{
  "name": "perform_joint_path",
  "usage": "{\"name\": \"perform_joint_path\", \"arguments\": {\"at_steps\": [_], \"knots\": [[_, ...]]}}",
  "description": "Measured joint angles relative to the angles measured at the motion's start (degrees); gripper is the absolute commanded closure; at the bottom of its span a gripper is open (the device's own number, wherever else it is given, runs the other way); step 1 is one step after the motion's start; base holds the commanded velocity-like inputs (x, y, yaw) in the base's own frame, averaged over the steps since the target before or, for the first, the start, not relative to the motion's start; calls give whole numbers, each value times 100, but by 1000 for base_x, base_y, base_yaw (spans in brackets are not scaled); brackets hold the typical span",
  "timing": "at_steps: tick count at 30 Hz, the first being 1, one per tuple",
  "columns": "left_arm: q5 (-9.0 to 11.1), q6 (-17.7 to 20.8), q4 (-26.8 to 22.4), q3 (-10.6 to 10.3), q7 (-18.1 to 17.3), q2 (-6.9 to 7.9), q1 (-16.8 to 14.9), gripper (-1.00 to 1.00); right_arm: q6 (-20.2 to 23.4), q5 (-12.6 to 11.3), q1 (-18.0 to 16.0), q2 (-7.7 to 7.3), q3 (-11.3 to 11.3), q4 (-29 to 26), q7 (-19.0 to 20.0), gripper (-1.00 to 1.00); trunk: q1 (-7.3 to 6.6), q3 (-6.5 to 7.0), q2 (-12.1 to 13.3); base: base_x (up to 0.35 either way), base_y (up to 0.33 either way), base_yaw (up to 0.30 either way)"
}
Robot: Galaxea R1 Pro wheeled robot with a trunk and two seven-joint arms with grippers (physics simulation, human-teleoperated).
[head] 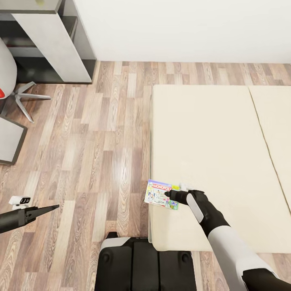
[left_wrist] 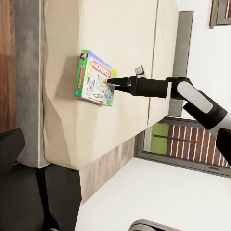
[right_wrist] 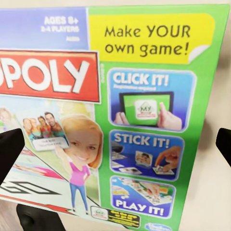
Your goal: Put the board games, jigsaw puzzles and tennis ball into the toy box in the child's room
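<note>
bed (head: 210,153) left edge | right end effector (head: 171,197) open at monopoly box (head: 161,194) | left end effector (head: 54,208) open

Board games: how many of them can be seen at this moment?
1. The Monopoly box is at the bed's near edge, overhanging the floor, under the open right gripper. Others may lie outside the views.

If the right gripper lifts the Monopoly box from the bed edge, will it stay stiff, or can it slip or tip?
The Monopoly box looks flat and straight-edged, so probably stiff and light. The right gripper meets it at one short edge, so it may sag or pivot. Its printed lid looks smooth, perhaps slippery. It overhangs the bed edge and could tip off.
</note>
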Motion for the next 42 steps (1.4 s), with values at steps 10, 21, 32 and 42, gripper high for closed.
{"name": "perform_joint_path", "arguments": {"at_steps": [10, 21, 32, 42], "knots": [[0, 0, 0, 0, 0, 0, 0, -100, 0, 5, 0, 14, 0, 0, 0, -100, 0, -6, 0, 0, 0, 0], [0, 0, 0, 0, 0, 0, 0, -100, 2, 16, 0, 52, 20, 0, 0, -100, 0, -7, 0, 0, 0, 0], [0, 0, 0, 0, 0, 0, 0, -100, 13, 25, 0, 58, 28, 0, 6, -100, 0, -7, 0, 0, 0, 0], [0, 0, 0, 0, 0, 0, 0, -100, 17, 28, -1, 77, 38, 0, 8, -100, 0, -7, 0, 0, 0, 0]]}}
